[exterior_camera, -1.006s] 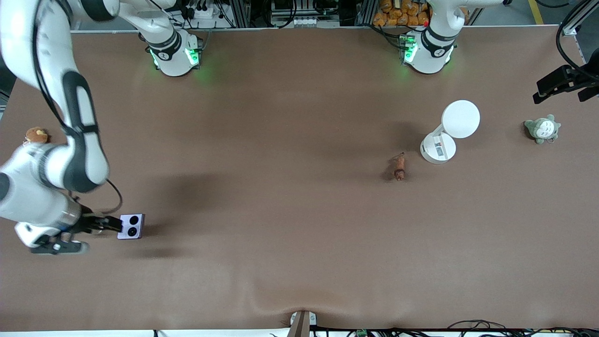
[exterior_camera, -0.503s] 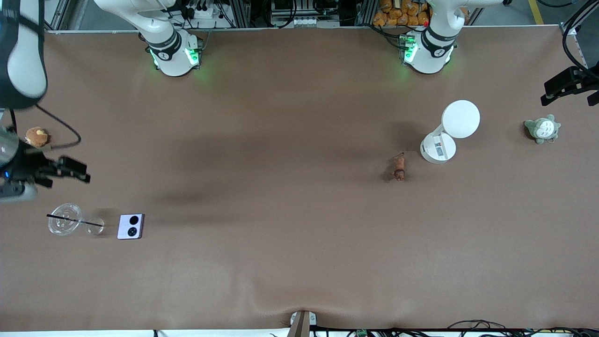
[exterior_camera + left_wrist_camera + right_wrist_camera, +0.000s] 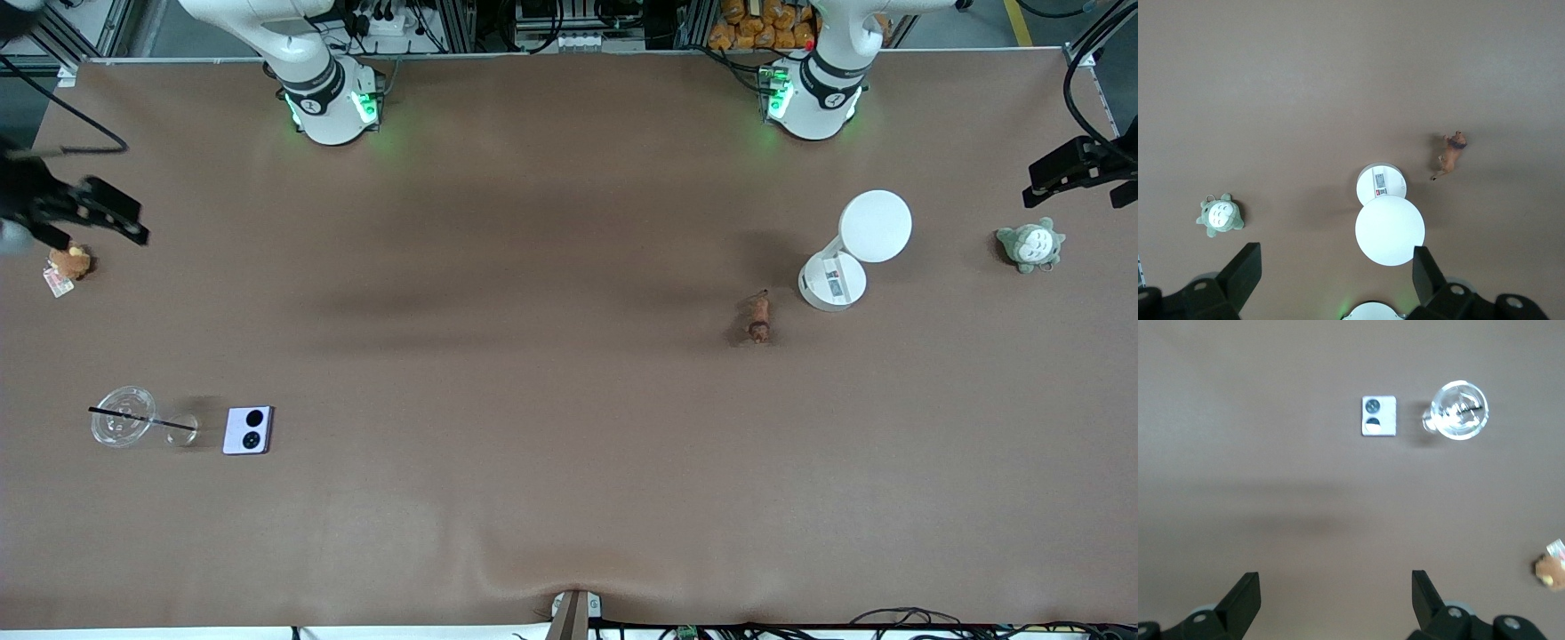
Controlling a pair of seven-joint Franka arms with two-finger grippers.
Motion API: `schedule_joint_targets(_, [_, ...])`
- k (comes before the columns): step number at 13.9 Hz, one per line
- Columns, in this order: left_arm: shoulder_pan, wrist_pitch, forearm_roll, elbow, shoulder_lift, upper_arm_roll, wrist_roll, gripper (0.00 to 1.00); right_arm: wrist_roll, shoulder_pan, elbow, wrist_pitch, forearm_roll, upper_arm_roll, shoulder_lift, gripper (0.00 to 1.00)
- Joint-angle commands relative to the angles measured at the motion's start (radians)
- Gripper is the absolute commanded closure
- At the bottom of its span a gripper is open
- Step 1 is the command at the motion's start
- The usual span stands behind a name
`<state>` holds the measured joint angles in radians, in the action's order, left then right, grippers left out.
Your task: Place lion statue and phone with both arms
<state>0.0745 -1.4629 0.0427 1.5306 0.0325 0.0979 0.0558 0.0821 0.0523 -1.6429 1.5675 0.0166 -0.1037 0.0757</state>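
The phone (image 3: 248, 430) lies flat on the table (image 3: 533, 427) toward the right arm's end, just beside a clear glass (image 3: 124, 427). The lion (image 3: 758, 318) lies toward the left arm's end, near a white lamp (image 3: 853, 249). Both grippers are up in the air, fingers spread, holding nothing. The right gripper (image 3: 84, 213) is over a brown plush (image 3: 69, 260) at the table's edge. The left gripper (image 3: 1080, 169) is over the edge near a grey-green plush (image 3: 1030, 244).

Robotics lab: two arm bases (image 3: 329, 102) bolted on brown-covered table (image 3: 569, 498), aluminium framing, cables along edges.
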Motion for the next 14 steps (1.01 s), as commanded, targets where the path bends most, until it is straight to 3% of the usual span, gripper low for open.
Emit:
schedule_joint_targets(1, [-0.001,-0.004,-0.001,-0.018,-0.005,-0.007,0.006,0.00,-0.073,-0.032,0.023,-0.055,0.019,0.032,0.007,0.00])
schedule_joint_targets(14, [-0.001,0.001,-0.038,-0.018,-0.014,-0.010,-0.094,0.00,-0.062,-0.032,0.123,-0.055,0.028,0.019,-0.063,0.00])
